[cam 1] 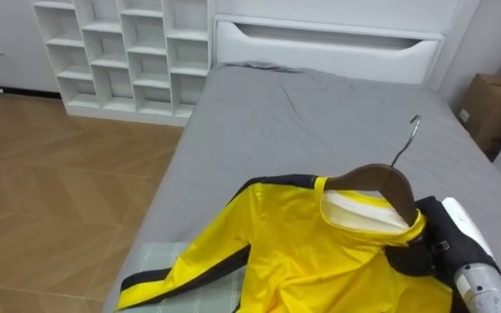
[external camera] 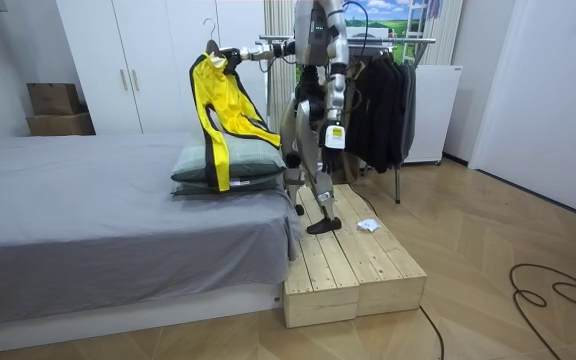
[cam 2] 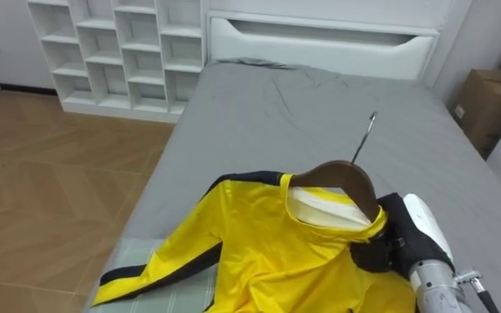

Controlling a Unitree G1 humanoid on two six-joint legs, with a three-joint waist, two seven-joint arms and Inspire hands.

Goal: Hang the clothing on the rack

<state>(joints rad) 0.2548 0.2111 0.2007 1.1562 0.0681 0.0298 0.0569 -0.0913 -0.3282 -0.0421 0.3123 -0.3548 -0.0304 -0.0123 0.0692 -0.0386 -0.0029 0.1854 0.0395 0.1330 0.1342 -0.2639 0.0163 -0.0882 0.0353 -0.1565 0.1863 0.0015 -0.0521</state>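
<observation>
Right hand (cam 1: pixel 433 246) is clamped round the hanger (cam 1: pixel 377 180) end at the collar. Jacket (cam 1: pixel 303 252) is already on the hanger, held over the bed (cam 1: pixel 320 113): long axis vertical, hook (cam 1: pixel 405 141) uppermost. Left hand (external camera: pixel 334 137) hangs down; its state cannot be told. Judged remaining: hook onto the rack (external camera: pixel 408 41) behind.

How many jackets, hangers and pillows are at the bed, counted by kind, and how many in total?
Yellow jacket: 1
Wooden hanger: 1
Pillows: 2
Total: 4
</observation>
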